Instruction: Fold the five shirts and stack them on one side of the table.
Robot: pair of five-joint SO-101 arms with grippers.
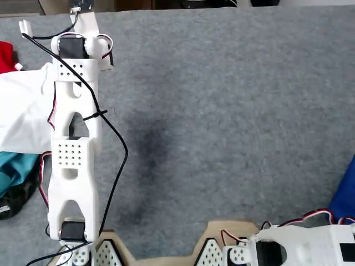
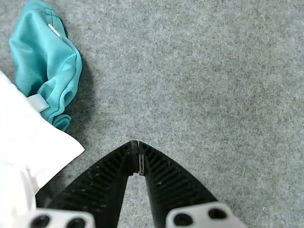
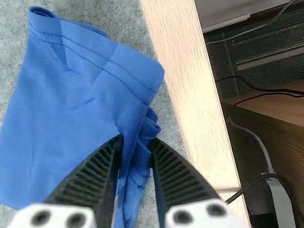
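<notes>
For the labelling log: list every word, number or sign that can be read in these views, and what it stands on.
None can be read.
The teal shirt bears a small white tag: too small to read any print.
The blue shirt and the white shirt: no text.

My left arm [image 1: 75, 138] lies along the grey mat [image 1: 222, 111] beside a white shirt [image 1: 22, 111]; a blue shirt [image 1: 346, 194] sits at the opposite edge.
</notes>
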